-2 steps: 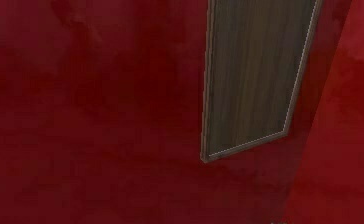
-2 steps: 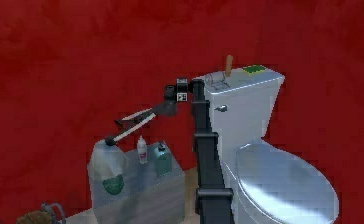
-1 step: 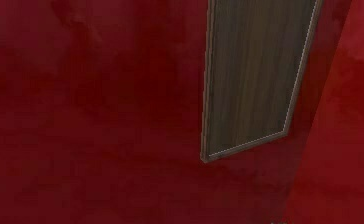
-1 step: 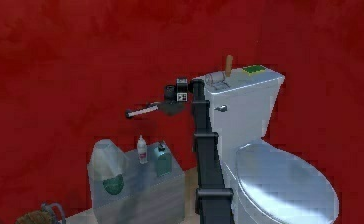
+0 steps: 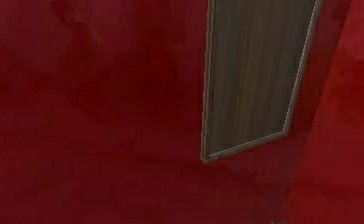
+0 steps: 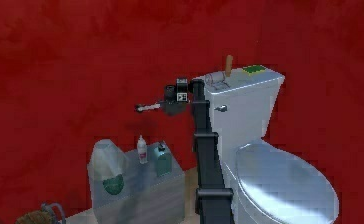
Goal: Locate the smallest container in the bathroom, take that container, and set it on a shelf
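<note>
In the arm side view the dark arm bar point(image 6: 203, 150) rises past the toilet's left side. At its top the gripper point(image 6: 147, 106) points left, high up, with only red wall behind its far end, so it holds nothing. Below it, low on the left, stand three containers: a large pale jug point(image 6: 110, 175), a small white bottle with a red label point(image 6: 141, 150) and a small teal bottle point(image 6: 162, 158). They rest on a low grey surface point(image 6: 160, 188).
A white toilet point(image 6: 275, 180) with its tank point(image 6: 245, 105) stands at the arm side view's right. A wooden-handled item point(image 6: 227, 68) and a green object point(image 6: 255, 71) lie on the tank. The forward view has a red wall point(image 5: 90, 110) and a dark wood panel point(image 5: 252, 75).
</note>
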{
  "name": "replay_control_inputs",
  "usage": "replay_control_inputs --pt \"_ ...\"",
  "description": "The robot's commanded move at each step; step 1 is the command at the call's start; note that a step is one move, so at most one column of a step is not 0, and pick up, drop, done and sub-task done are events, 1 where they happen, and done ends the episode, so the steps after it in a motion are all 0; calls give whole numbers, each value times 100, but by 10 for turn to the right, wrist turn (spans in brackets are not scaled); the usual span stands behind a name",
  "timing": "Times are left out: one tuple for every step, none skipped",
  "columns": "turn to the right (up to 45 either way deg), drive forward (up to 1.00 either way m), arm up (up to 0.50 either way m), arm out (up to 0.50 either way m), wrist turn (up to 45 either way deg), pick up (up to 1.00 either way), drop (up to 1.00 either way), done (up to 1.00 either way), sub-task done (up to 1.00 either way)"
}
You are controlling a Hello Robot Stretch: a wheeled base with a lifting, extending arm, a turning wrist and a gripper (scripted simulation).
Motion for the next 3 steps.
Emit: replay_control_inputs --pt "0 0 -30 0 0 0 0 0 0" --pt "0 0 0 0 0 100 0 0 0" --pt "0 0 10 0 0 0 0 0 0"
